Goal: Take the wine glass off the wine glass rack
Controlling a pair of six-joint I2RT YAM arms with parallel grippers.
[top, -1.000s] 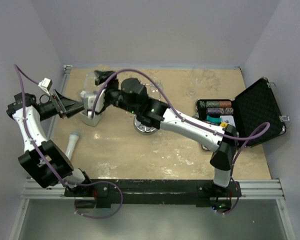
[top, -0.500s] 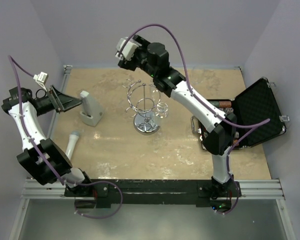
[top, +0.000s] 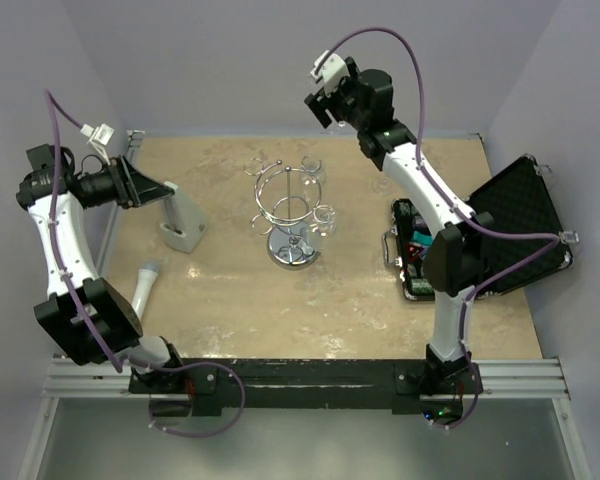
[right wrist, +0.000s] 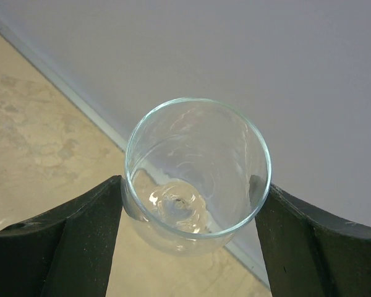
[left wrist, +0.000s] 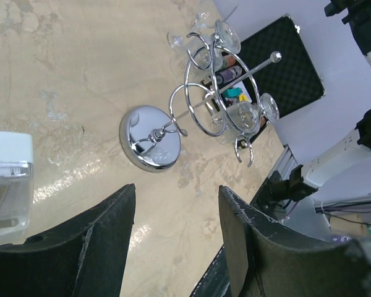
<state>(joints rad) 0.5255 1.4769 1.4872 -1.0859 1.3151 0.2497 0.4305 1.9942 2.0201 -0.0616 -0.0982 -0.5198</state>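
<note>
Footage from overhead showed you the wine glass rack (top: 292,215) upright on the table (top: 230,290), the right gripper (top: 318,108) raised well beyond it, and the left gripper (top: 158,188) off to its left. Left wrist: you saw those jaws spread and empty, facing the rack, where other glasses (left wrist: 244,116) hung. Right wrist: you saw the fingers (right wrist: 68,247) closed on the wine glass (right wrist: 198,173), its rim toward the camera.

All three views are brightly and evenly lit from overhead and are rendered sharp. Only faint, soft shadows are cast on the table (top: 230,300). Glare is thrown off the chrome base of the wine glass rack (left wrist: 149,136), a glossy streak is seen on the tabletop at 8 o'clock of the left wrist view, and pale highlights are caught in the wine glass (right wrist: 198,167).
</note>
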